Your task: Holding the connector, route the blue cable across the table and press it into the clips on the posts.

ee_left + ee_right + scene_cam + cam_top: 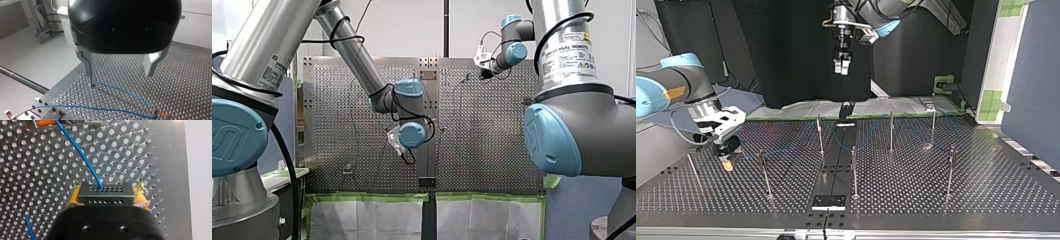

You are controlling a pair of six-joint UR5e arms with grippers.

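Step in hand, as judged: the hold was made and the routing under way.

- Right gripper (106, 198): yellow pads clamped from both sides on the dark grey, block-shaped plastic connector (105, 191), whose face was pierced by two rows of small round holes.
- The thin blue cable (75, 147) left the connector's upper row and curved away ahead of the claw. It looked smooth-jacketed and limp, and lay slack on the matt, perforated metal table (37, 170).
- Left gripper (120, 71): bare, tapered metal fingers (87, 62) stood apart with nothing between them, raised clear of the plate. More blue cable was seen below and ahead of it, passing through a small orange clip (160, 114).
- Slender upright metal posts (820, 135) were scattered beyond the right claw. Most of their clips were too small to make out, but the cable could be seen running through an orange one.

Next move, as judged: the connector would need carrying toward the nearest post with the grip kept firm. The cable would need lifting to clip height and drawing lightly taut before pressing. Slack loops could snag on the posts.
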